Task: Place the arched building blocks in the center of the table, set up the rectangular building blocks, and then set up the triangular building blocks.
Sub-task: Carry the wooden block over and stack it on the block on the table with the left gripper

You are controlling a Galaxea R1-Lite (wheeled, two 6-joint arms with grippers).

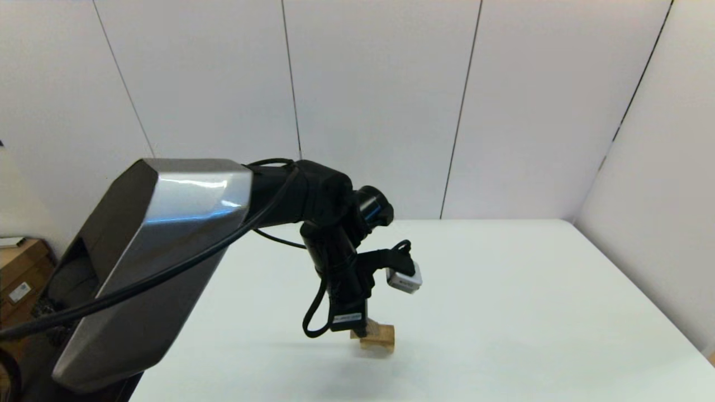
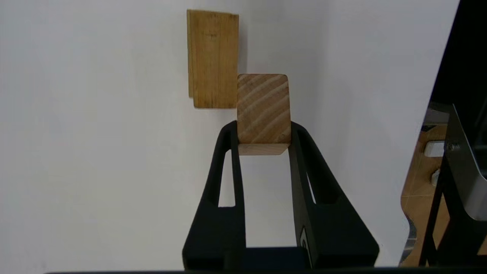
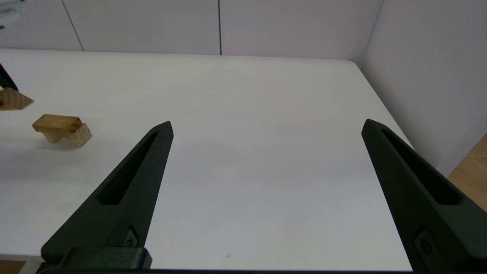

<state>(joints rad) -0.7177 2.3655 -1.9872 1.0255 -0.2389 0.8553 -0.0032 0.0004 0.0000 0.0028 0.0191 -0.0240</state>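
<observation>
My left gripper point(image 2: 263, 129) is shut on the triangular block point(image 2: 262, 110), a small light-wood piece with striped grain. It is held clear of the table point(image 2: 95, 152). Just beyond it lies the tan rectangular block point(image 2: 213, 59), seen flat from above. In the right wrist view that rectangular block point(image 3: 57, 122) rests on top of the arched block point(image 3: 80, 136), and the triangular block point(image 3: 15, 102) hangs up and to one side of this stack. In the head view the left gripper point(image 1: 357, 330) points down beside a wooden block point(image 1: 381, 338). My right gripper point(image 3: 268, 125) is open, over the table's right part.
White wall panels stand behind the table point(image 1: 503, 307) and along its right side. The table's right edge and rounded far corner point(image 3: 352, 62) show. Cardboard boxes point(image 1: 22, 273) sit on the floor at the left. The left arm's silver link point(image 1: 156, 251) fills the left foreground.
</observation>
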